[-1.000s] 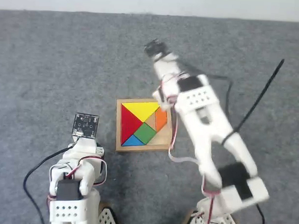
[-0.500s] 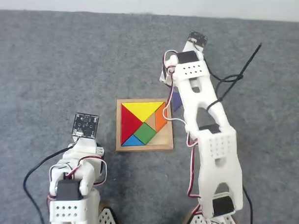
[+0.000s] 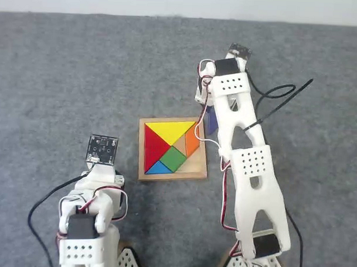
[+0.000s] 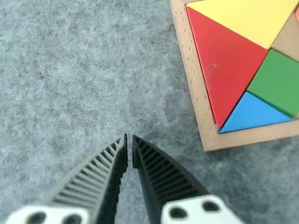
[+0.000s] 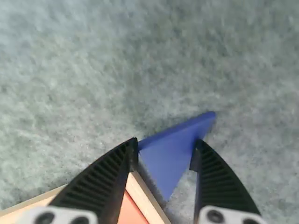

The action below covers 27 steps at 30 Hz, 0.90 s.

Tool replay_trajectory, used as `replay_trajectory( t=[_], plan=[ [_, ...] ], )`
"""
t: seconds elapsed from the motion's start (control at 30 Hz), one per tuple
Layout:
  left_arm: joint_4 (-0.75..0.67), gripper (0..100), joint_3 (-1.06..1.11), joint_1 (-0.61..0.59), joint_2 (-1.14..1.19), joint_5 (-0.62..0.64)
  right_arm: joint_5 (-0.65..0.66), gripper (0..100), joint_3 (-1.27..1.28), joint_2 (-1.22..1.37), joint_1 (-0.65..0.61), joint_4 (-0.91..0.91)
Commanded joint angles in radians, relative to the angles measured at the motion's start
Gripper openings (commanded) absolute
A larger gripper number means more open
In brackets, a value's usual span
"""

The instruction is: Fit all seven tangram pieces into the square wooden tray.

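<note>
The square wooden tray [image 3: 143,174] lies mid-table holding yellow [image 3: 167,131], red [image 3: 154,149], green [image 3: 174,158], light blue [image 3: 159,167] and orange [image 3: 192,142] pieces; bare wood shows at its near right corner. A dark blue triangle [image 3: 212,120] sits just outside the tray's far right corner, under the right arm [image 3: 248,165]. My right gripper [image 5: 164,145] is shut on this dark blue triangle [image 5: 175,144], close above the carpet beside the tray rim [image 5: 142,193]. My left gripper [image 4: 129,138] is shut and holds nothing, low over the carpet near the tray's corner [image 4: 205,140].
Grey carpet covers the table all around. The left arm [image 3: 90,215] is folded back near the front edge, left of the tray. Black cables [image 3: 288,90] loop off the right arm on its right side.
The right arm has swung from a bent pose over the tray's right side to stretched out straight, with the dark blue triangle now showing under its wrist. The left arm has kept still.
</note>
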Motion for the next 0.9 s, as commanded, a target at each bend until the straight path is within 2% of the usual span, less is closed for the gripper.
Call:
replay_trajectory(
  t=[0.0, 0.67, 0.8, 0.87],
  plan=[
    [0.003, 2, -0.012, 0.002, -0.02, 0.0, 0.032, 19.5, -0.061, 0.019, 0.01, 0.053],
    [0.003, 2, -0.012, 0.002, -0.02, 0.0, 0.058, 19.4, 0.071, 0.033, 0.018, 0.054],
    [0.003, 2, -0.012, 0.002, -0.02, 0.0, 0.057, 11.6, 0.071, 0.028, 0.031, 0.054],
    [0.003, 2, -0.012, 0.002, -0.02, 0.0, 0.106, 7.2, 0.064, 0.025, 0.036, 0.053]
  ],
)
